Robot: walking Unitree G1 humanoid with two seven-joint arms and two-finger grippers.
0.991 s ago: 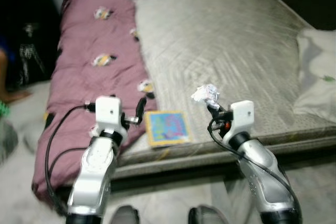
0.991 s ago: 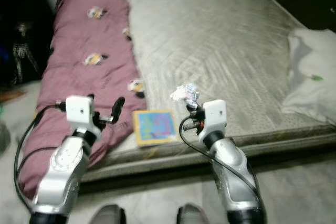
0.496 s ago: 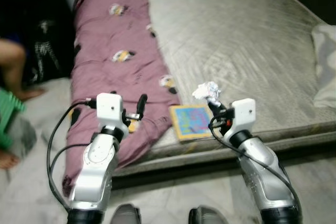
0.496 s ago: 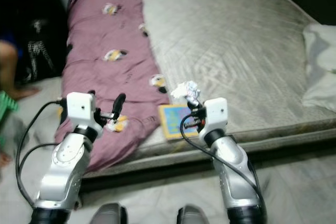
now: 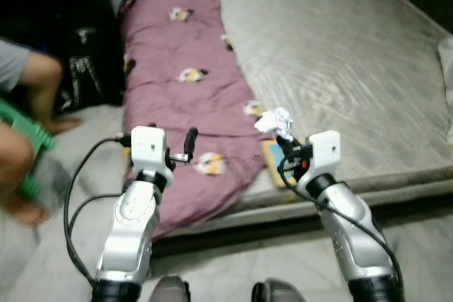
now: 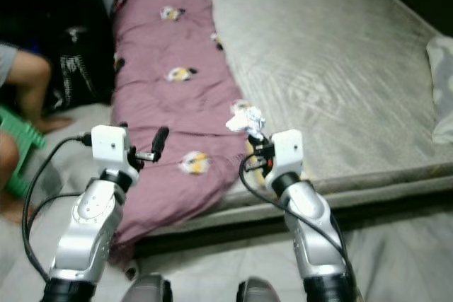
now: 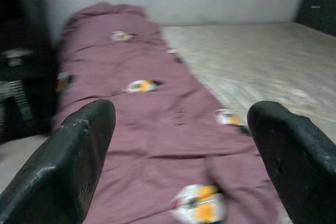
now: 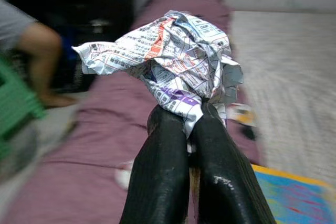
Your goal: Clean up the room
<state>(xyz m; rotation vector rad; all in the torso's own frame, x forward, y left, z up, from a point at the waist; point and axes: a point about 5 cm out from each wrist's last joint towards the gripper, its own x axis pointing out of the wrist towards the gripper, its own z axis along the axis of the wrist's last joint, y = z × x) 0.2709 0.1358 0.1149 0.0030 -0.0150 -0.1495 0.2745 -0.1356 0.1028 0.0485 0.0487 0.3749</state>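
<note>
My right gripper (image 5: pixel 284 139) is shut on a crumpled ball of printed newspaper (image 8: pixel 176 64), held up in front of the bed; the same paper ball (image 5: pixel 274 120) shows white above the fingers in the left eye view. My left gripper (image 7: pixel 184 150) is open with nothing between its wide-apart fingers (image 5: pixel 190 139), held over the purple blanket (image 5: pixel 191 97) with cartoon patches. A blue and yellow book (image 5: pixel 277 167) lies at the mattress edge, mostly hidden behind my right arm.
The grey mattress (image 5: pixel 347 61) fills the right side, with a white pillow (image 6: pixel 442 97) at its far right. A person's legs (image 5: pixel 32 104) and a green stool (image 5: pixel 28 153) are on the floor at the left. Dark furniture (image 5: pixel 49 5) stands behind them.
The whole view has swung to the left, bringing the person and green stool into sight. Both grippers keep their pose, the right one still holding the paper ball.
</note>
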